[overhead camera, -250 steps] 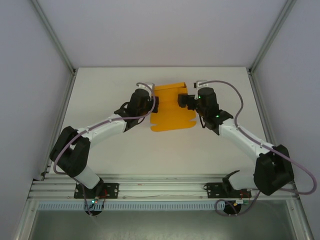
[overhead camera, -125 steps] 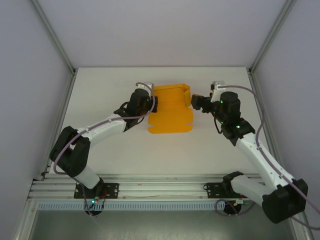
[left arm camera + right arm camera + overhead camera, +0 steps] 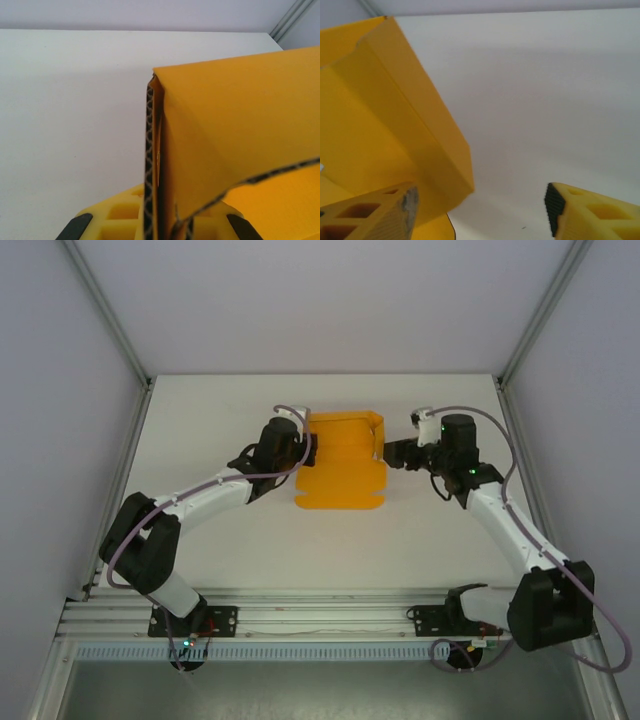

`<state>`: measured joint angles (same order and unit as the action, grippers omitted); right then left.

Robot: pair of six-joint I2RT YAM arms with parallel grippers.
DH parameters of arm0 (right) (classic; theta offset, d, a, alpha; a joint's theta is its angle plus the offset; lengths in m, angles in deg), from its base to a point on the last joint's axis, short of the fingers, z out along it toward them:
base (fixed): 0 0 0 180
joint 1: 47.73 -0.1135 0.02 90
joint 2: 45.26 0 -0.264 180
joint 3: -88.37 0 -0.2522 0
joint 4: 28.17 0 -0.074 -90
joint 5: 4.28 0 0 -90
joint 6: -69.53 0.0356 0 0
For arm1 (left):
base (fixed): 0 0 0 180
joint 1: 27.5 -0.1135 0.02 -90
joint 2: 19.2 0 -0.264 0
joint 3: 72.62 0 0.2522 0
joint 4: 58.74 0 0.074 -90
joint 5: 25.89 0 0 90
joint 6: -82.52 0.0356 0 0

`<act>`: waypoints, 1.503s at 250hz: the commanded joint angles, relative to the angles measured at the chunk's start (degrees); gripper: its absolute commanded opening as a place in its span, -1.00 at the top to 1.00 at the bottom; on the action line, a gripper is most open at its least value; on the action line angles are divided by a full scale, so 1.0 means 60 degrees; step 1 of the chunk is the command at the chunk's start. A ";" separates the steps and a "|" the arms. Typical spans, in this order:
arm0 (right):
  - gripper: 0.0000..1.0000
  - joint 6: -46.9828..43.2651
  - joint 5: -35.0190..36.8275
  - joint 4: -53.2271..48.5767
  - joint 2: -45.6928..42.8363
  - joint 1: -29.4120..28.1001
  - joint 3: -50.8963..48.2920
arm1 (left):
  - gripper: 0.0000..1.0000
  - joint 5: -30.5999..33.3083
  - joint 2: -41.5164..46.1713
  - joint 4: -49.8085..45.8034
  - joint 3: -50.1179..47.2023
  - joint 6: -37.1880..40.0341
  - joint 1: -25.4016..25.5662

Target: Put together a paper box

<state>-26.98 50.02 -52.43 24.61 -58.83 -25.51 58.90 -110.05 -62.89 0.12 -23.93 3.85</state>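
The orange paper box lies partly folded in the middle of the white table, with its left and right side walls raised. My left gripper is at the box's left wall. In the left wrist view this gripper is shut on that doubled wall of the paper box. My right gripper hovers just off the box's right wall, apart from it. In the right wrist view this gripper is open. The folded wall of the paper box stands beside its left finger, with bare table between the pads.
Grey enclosure walls and metal frame posts bound the table on three sides. The rail that carries both arm bases runs along the near edge. Bare table lies behind and in front of the box.
My right gripper let go of the box's right flap and drew back to the right. It now has narrower jaws. My left gripper kept its hold.
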 commanded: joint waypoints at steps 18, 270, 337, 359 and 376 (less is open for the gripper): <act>-0.23 -0.0653 -0.1352 -0.0165 0.0411 0.0003 0.0777 | 1.00 -0.0441 0.0303 0.0109 -0.0113 0.0199 -0.0055; 0.71 0.1353 0.3775 0.1105 0.2792 -0.1723 0.2121 | 1.00 -0.0946 0.0249 -0.0025 0.0300 0.0511 0.0250; 0.58 0.2011 0.5279 0.0632 0.3454 -0.2566 0.2624 | 1.00 -0.0714 0.0276 -0.0165 0.0398 0.0492 0.0311; 0.68 0.2201 0.6422 0.0410 0.3471 -0.2804 0.2763 | 1.00 -0.0728 0.0303 -0.0076 0.0395 0.0445 0.0337; 0.69 0.2139 0.7354 0.0117 0.3583 -0.3050 0.2980 | 1.00 -0.0710 0.0317 -0.0012 0.0367 0.0427 0.0377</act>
<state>-17.27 81.65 -50.47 45.15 -75.39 -10.82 58.81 -110.05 -66.00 0.36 -22.33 4.09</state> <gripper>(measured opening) 0.159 0.097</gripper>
